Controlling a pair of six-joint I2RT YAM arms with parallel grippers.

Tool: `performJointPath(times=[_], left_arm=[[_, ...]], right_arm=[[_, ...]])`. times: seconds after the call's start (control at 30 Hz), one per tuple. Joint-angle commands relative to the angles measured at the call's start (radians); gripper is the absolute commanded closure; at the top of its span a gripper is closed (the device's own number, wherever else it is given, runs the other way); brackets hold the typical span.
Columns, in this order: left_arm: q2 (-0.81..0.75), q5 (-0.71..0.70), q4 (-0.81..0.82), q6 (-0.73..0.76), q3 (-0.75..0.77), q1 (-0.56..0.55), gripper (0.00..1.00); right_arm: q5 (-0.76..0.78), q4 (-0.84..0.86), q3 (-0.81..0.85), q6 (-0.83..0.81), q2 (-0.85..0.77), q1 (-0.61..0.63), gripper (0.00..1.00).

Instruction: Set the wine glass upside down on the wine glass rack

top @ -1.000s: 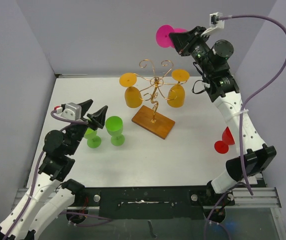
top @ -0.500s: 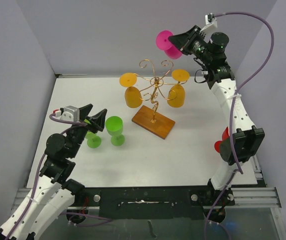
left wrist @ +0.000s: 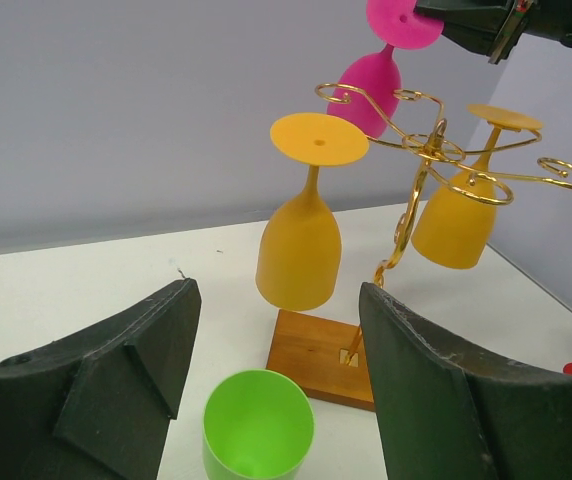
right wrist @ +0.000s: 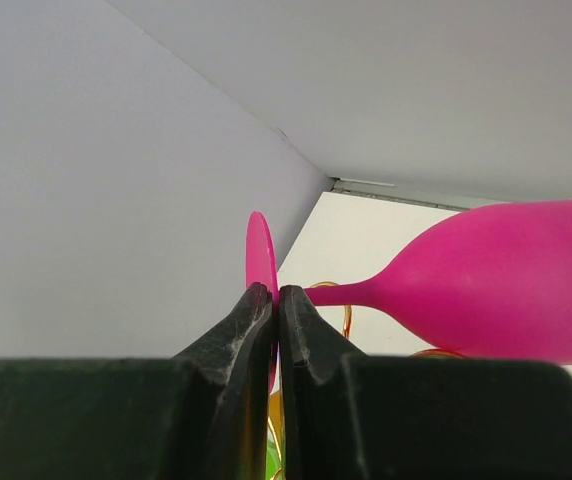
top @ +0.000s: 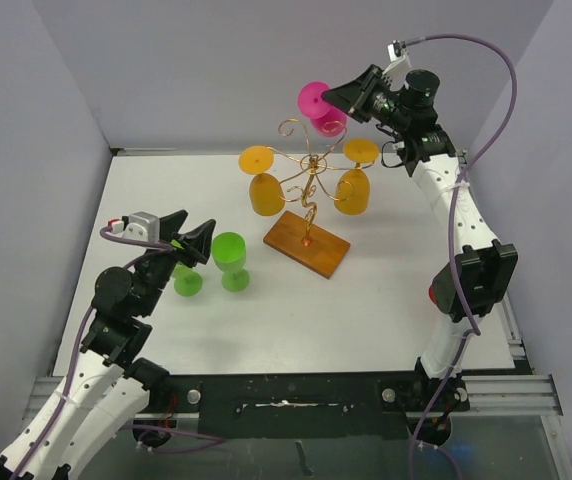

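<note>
pink glass (top: 315,101) is up in the air just behind the rack (top: 309,160), foot on top, bowl hanging down. right jaws are pinching the thin edge of its foot disc. left jaws are spread wide, holding nothing, by the green glasses (top: 230,260). it looks like light, stiff, smooth plastic, so probably not fragile, but i'd guess it can pivot in an edge pinch like that. gripping the foot rim seems right though, since it leaves the stem free to slide into a wire scroll, like the two orange glasses (top: 264,192) already hanging.
</note>
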Motion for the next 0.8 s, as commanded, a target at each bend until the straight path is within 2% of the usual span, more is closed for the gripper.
performJointPath(times=[0.0, 0.77], left_arm=[[-0.008, -0.003, 0.036, -0.012, 0.001, 0.002, 0.37], [-0.007, -0.006, 0.031, -0.012, 0.0, 0.005, 0.37]], right_arm=[[-0.046, 0.009, 0.041, 0.014, -0.016, 0.017, 1.0], [0.009, -0.075, -0.071, 0.01, -0.085, 0.037, 1.0]])
